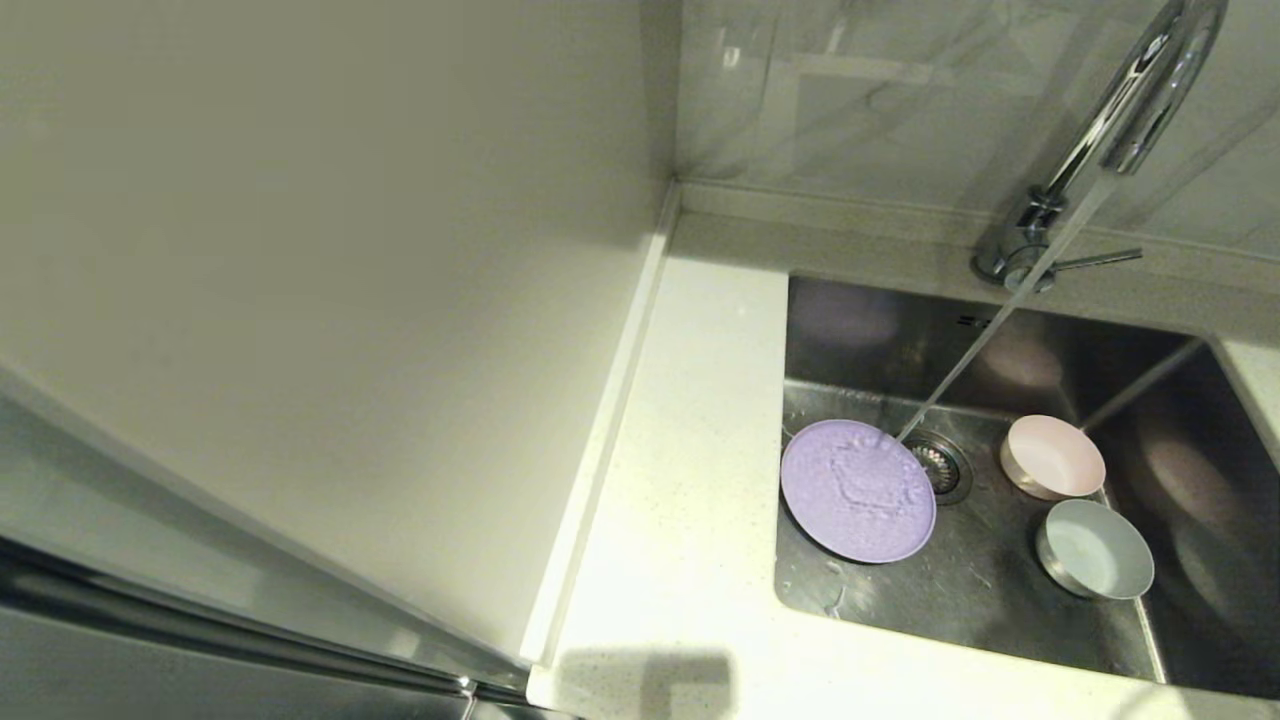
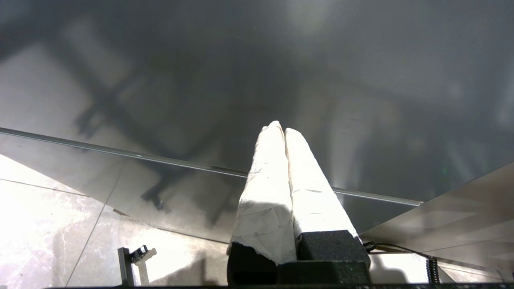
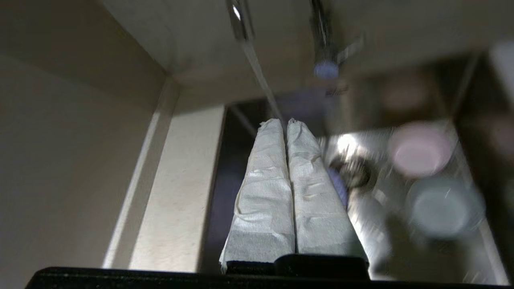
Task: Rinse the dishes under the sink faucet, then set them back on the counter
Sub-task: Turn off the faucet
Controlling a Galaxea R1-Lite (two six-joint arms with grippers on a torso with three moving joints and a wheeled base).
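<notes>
In the sink (image 1: 1180, 400), three dishes sit under running water.

We see our right gripper (image 3: 286, 120), fingers pressed together and empty, hanging above the counter (image 1: 690, 480) side, pointing at the lilac plate (image 1: 857, 490) leaning just ahead. The pink bowl (image 1: 1052, 457) and blue-grey bowl (image 1: 1094, 549) lie further right; the faucet (image 1: 1120, 120) stream crosses between. Our left gripper (image 2: 281, 127), also closed, is parked away.

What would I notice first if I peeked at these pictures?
Probably the stream of water running from the shiny faucet onto a purple plate in the left part of the metal sink. Next to the plate, past the drain, sit a pink bowl and a blue-grey bowl just in front of it. The right gripper, wrapped in white, points at the sink with its fingers pressed together.
</notes>
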